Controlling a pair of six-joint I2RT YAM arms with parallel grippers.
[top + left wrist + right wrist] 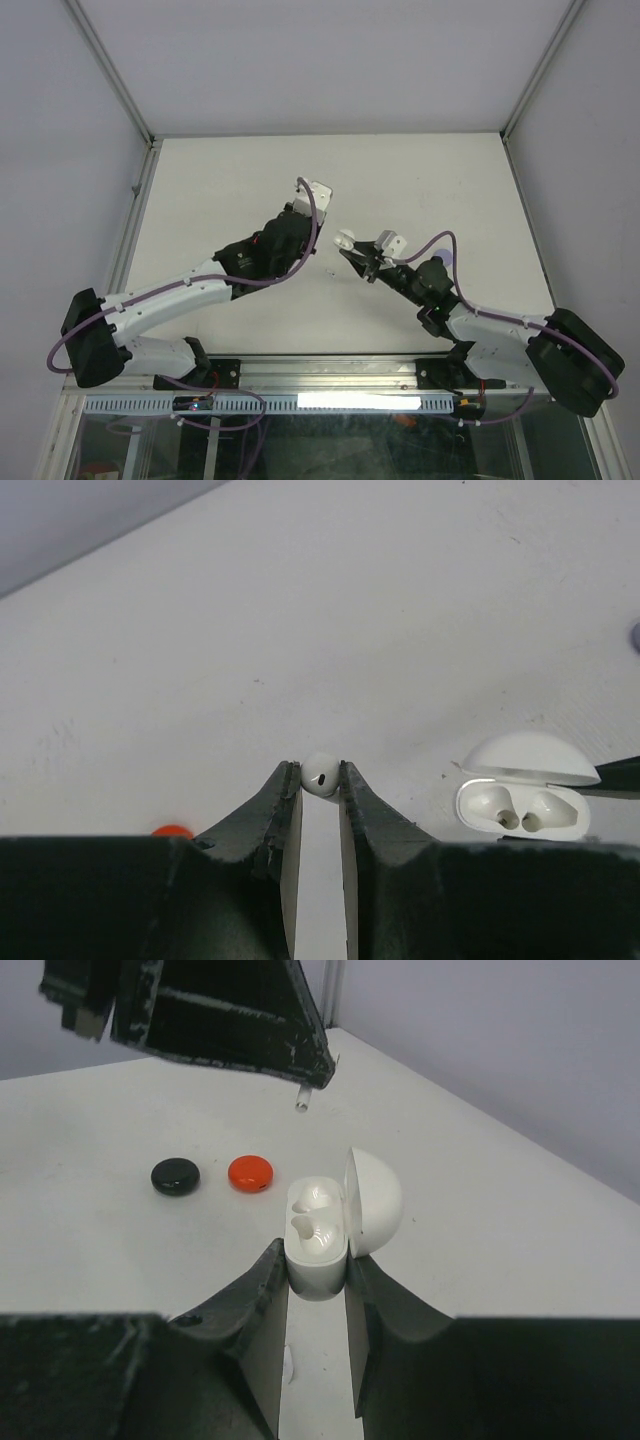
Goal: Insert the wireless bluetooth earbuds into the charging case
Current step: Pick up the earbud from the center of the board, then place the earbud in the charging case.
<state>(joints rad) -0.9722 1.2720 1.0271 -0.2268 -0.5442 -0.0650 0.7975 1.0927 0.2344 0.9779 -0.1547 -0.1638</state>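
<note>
My left gripper [320, 772] is shut on a white earbud [321, 778], pinched at the fingertips with its bulb end showing. The white charging case [520, 805] stands to its right, lid [530, 755] open, both sockets showing and looking empty. My right gripper [317, 1255] is shut on the case [318, 1245] by its sides, lid [375, 1200] swung to the right. In the right wrist view the left gripper [305, 1075] hangs above and beyond the case, the earbud's stem [302, 1100] poking down from it. From above, the case [344, 241] sits at the right gripper's tip [352, 252].
A black round puck case [175, 1176] and a red one [250, 1172] lie on the white table [150, 1260] beyond the charging case. The red one [172, 831] peeks past the left finger. A small lavender thing [636, 635] lies at the right edge. Walls enclose the table.
</note>
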